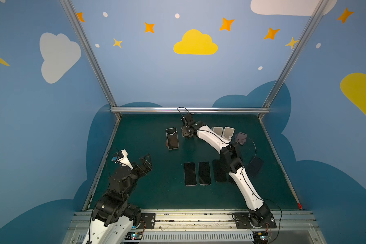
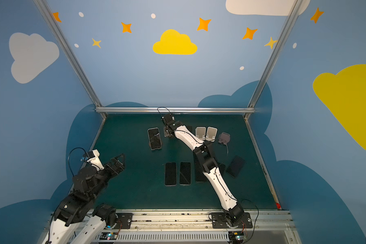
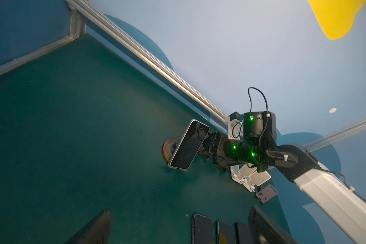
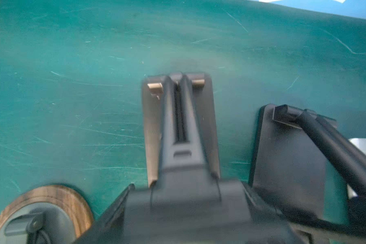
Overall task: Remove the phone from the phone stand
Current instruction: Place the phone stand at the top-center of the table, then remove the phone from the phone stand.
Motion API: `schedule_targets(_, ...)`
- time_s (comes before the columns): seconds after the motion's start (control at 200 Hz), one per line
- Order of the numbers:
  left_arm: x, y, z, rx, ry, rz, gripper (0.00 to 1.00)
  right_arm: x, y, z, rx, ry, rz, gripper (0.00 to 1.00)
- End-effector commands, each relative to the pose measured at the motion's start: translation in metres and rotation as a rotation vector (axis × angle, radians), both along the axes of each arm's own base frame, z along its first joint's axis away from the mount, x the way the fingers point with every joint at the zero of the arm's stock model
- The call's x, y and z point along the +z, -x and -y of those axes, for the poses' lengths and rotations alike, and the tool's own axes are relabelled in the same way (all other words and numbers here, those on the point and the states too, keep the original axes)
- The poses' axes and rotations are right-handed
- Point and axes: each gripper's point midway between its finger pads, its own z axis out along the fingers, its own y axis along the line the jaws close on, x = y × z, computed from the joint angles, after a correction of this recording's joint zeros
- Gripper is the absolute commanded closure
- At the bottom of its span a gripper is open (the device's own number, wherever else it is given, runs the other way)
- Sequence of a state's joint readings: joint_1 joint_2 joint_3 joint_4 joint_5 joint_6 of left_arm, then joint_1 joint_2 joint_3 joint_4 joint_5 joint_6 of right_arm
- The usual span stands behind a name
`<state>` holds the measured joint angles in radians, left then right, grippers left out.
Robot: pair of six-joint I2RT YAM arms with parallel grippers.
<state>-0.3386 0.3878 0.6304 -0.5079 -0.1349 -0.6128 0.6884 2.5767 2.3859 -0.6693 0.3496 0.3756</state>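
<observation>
Closest to the top camera, the left gripper point(image 1: 145, 162) hangs above the near-left part of the green mat point(image 1: 156, 196). Its jaws are spread wide with nothing between them, and its fingers point(image 3: 94, 227) show at the edge of the left wrist view. One phone point(image 1: 172, 138) is in a stand: it leans back, dark screen up, on the phone stand point(image 3: 167, 150) with the round wooden base, toward the far middle of the mat. Just to its right, and apart from it in both top views, the right gripper point(image 1: 186, 133) sits low over a dark folding stand point(image 4: 179, 126). How far its jaws are parted cannot be told, and it has no hold on the phone. Beside that stand is a second dark stand point(image 4: 287, 152), then a white stand point(image 1: 217, 131), a second white stand point(image 1: 228, 132) and a mauve-grey stand point(image 1: 241, 137), six stands in all. Four more handsets lie flat nearer the front: one handset point(image 1: 190, 173) and a second handset point(image 1: 204, 173) side by side, a third handset point(image 1: 219, 172) partly hidden by the right arm point(image 1: 247, 186), and a fourth handset point(image 1: 255, 166) askew further right.
</observation>
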Motion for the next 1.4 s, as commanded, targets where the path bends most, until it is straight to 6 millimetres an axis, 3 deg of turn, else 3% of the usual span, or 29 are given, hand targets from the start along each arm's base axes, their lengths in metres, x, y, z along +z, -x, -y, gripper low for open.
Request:
schedule_targets(0.0,0.014,-0.004,0.015,-0.077,0.004,0.014,0.0,0.018,0.0,0.001,0.006,-0.007,0.015,0.19)
schedule_targets(0.215,0.021,-0.014,0.031,-0.138,0.028,-0.02,0.01,0.076,0.016,-0.008,0.055,-0.043,0.091,0.16)
schedule_targets(0.441,0.023,-0.025,0.033,-0.101,0.042,-0.073,0.09,0.153,0.045,0.002,0.094,-0.124,0.214,0.17)
schedule_targets(0.611,0.017,-0.042,0.048,-0.108,-0.044,-0.126,0.11,0.185,0.089,0.023,0.093,-0.21,0.263,0.17)
schedule_targets(0.706,0.009,-0.058,0.061,-0.106,-0.106,-0.141,0.09,0.201,0.142,0.026,0.139,-0.406,0.16,0.17)
schedule_targets(0.781,0.005,-0.073,0.068,-0.082,-0.138,-0.134,0.07,0.196,0.18,0.034,0.175,-0.441,0.158,0.15)
schedule_targets(0.946,-0.022,-0.112,0.083,-0.005,-0.248,-0.194,0.0,0.187,0.225,0.099,0.098,-0.412,0.254,0.12)
schedule_targets(1.081,-0.049,-0.148,0.097,0.049,-0.366,-0.298,0.0,0.178,0.246,0.147,0.031,-0.35,0.247,0.1)
schedule_targets(1.177,-0.067,-0.172,0.108,0.055,-0.453,-0.364,0.0,0.177,0.255,0.17,-0.004,-0.358,0.284,0.09)
schedule_targets(1.257,-0.087,-0.191,0.12,0.032,-0.523,-0.409,0.0,0.18,0.261,0.183,-0.022,-0.406,0.302,0.08)
schedule_targets(1.397,-0.115,-0.214,0.122,0.068,-0.607,-0.462,0.0,0.179,0.266,0.194,-0.026,-0.411,0.318,0.08)
